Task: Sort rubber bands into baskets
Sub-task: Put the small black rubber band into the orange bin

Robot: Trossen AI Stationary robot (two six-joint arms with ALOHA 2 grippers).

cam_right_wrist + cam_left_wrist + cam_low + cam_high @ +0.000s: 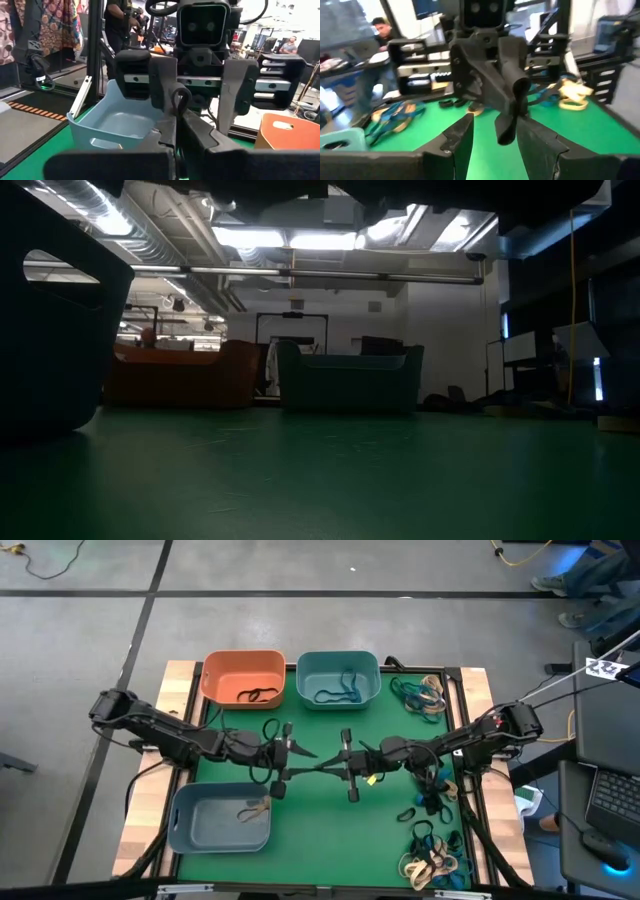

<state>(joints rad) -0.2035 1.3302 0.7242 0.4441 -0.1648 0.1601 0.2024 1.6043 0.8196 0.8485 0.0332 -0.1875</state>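
1. A handover in mid-air is what seems to be in hand here: both arms are met over the middle of the green desk, well clear of its surface.
2. The right hand is pressed together, and a black rubber band is pinched upright at its tip.
3. The left hand is partly open, with one finger either side of the right hand's tip, so nothing is gripped by it yet.
4. Baskets: the orange basket sits far left with a black band in it, the teal basket is just right of it with teal bands, and the grey-blue basket is near left with a tan one.
5. Plenty of unsorted bands are left along the desk's right edge, so it's probably early days.
6. Next move, as a guess: the left fingers need to be closed on the loop before it's let go by the right, then it gets carried to the orange basket. A thin floppy loop could easily be missed.
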